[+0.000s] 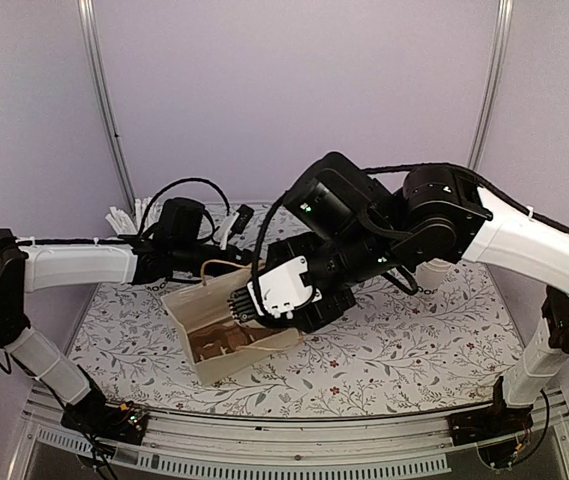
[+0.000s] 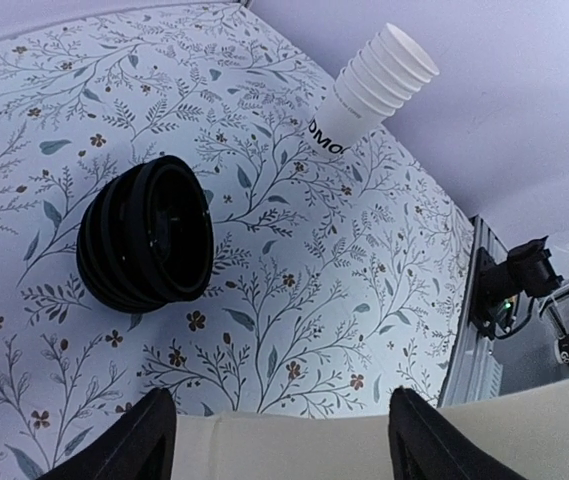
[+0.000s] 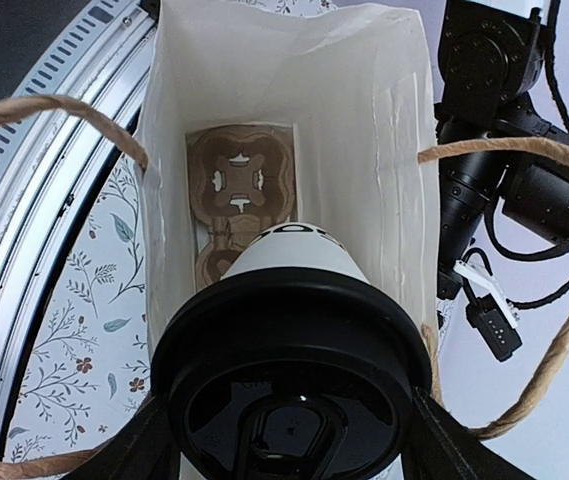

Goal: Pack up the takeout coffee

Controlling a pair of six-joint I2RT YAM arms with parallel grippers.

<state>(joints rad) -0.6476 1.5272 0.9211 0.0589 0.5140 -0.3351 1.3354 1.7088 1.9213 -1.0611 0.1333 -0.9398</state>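
Dark capital letters stand near the base of the stack of white paper cups (image 2: pixel 372 90), standing upright at the far right; "DMO" can be read. Lettering near the base of the takeout coffee (image 3: pixel 289 350) is too foreshortened to read.

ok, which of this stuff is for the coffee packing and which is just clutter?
In the job: takeout coffee in the right claw; paper bag; cup carrier inside it.
Lying about: stack of black lids; stack of white cups.
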